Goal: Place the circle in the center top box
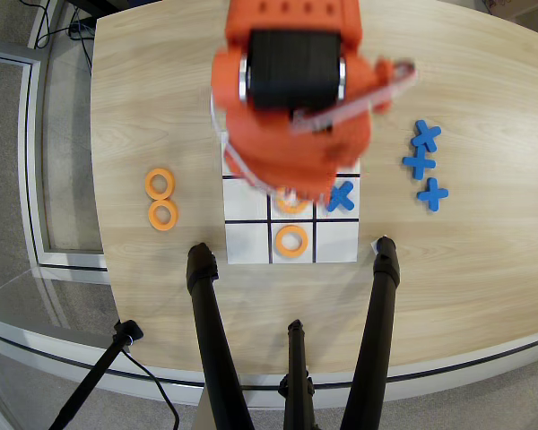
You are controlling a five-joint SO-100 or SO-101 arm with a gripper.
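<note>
The arm (291, 98) hides the grid's (247, 235) upper cells — tool unseen, one circle (291, 203) half-covered.

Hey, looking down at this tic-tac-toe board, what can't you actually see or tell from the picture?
- The top row of the paper grid: covered by the orange arm in the overhead view.
- The claw: under the arm, so open or shut is unknowable.
- The orange ring in the middle row: only its lower edge shows below the arm.
- The blue cross on the grid: its upper left is clipped by the arm.
- The arm itself is blurred, because it is moving.
</note>
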